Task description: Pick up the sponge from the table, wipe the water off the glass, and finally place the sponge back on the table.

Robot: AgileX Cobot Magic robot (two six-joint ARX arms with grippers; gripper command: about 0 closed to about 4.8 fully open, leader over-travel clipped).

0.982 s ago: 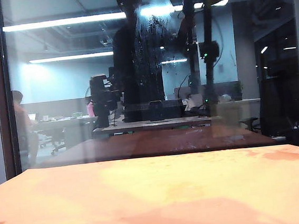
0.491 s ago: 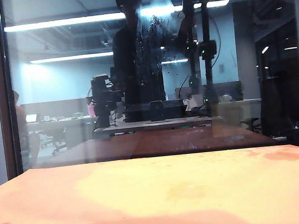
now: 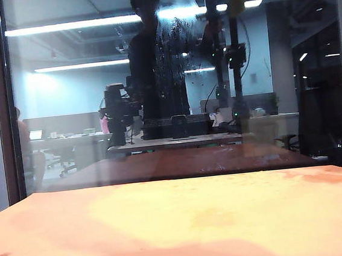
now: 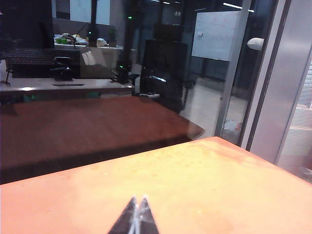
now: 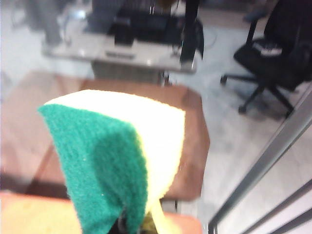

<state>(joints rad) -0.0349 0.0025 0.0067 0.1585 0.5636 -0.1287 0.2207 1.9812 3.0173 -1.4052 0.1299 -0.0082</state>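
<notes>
one sponge (image 5: 122, 161), one pane of glass (image 3: 179, 85), one table (image 3: 180, 224), one patch of water (image 3: 172, 49), two grippers.

the right gripper (image 5: 131, 226) is barely seen at the base of the sponge in the right wrist view; its jaws are pinched on the sponge, which stands up from them with the dark green scouring face on one side and the pale cream foam on the other, the foam bulging past the green. the sponge is off the table, held up in front of the glass. in the exterior view neither arm appears directly; only a mirrored yellowish shape high in the pane, right of the middle, atop a dark mirrored arm.

the water is a speckled patch of whitish droplets and thin streaks on the upper middle of the glass, over the chest of the dark mirrored figure.

the left gripper (image 4: 135, 219) shows in the left wrist view as two dark fingertips pressed together to a point, holding nothing, low over the orange-tan table and well back from its far edge where the glass stands.

the table top carries no objects in the exterior view; a few darker reddish stains lie near its far right corner. the glass rises upright along the far edge, with a dark frame (image 3: 2, 102) at its left side.
</notes>
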